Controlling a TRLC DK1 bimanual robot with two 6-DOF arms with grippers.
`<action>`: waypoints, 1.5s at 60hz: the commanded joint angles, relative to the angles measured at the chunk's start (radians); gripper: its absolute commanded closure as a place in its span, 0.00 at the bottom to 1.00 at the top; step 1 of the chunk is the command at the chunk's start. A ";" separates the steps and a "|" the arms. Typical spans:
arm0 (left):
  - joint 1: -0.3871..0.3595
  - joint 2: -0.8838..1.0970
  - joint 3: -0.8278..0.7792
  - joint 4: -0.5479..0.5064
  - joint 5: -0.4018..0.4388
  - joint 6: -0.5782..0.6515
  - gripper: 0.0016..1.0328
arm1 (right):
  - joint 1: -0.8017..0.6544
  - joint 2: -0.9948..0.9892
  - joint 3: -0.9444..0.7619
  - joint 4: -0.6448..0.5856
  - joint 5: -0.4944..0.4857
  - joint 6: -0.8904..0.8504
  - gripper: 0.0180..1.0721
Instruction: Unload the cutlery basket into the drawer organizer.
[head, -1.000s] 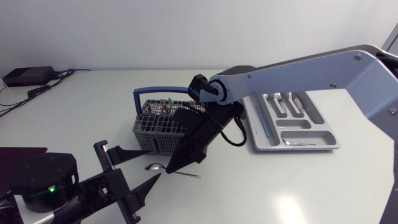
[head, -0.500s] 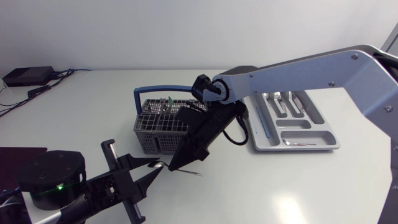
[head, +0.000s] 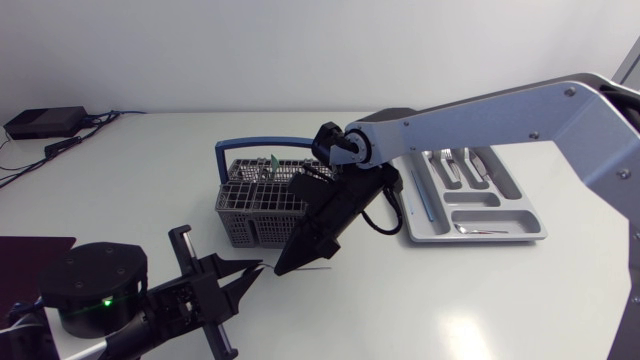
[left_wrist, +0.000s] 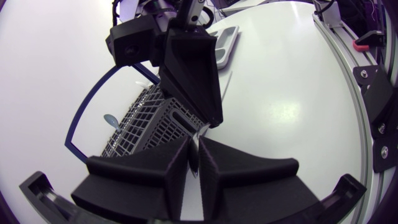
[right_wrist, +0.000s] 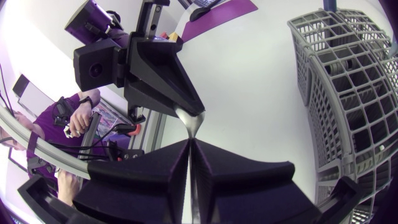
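Note:
A metal spoon (head: 318, 265) is held low over the table in front of the grey cutlery basket (head: 262, 195) with the blue handle. My right gripper (head: 285, 268) reaches down from the right and is shut on the spoon's handle (right_wrist: 193, 124). My left gripper (head: 255, 270) meets it tip to tip from the front left, its fingers closed on the spoon's other end (left_wrist: 196, 155). The spoon's bowl is hidden between the left fingers. The grey drawer organizer (head: 412, 215) lies to the right with forks (head: 455, 165) and another spoon (head: 478, 230) in its compartments. A green-handled piece (head: 270, 162) stands in the basket.
A black box (head: 45, 122) with cables sits at the back left of the table. My left arm's round wrist joint is held above the table at the front left. The right arm's long link spans above the organizer.
My left gripper has moved in toward the spoon's bowl and its fingers have closed on it. The right gripper has kept its hold on the handle, shifting only slightly.

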 joint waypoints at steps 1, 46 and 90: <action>-0.008 0.011 0.046 0.004 -0.019 0.015 0.90 | -0.007 -0.016 -0.034 -0.014 -0.007 -0.009 0.67; 0.157 0.240 0.552 -0.619 0.176 -0.268 0.90 | 0.255 -0.588 -0.639 0.920 0.898 0.169 0.06; 0.315 0.502 0.965 -1.203 0.535 -0.436 0.90 | 0.366 -0.599 -0.849 1.402 1.280 -0.140 0.52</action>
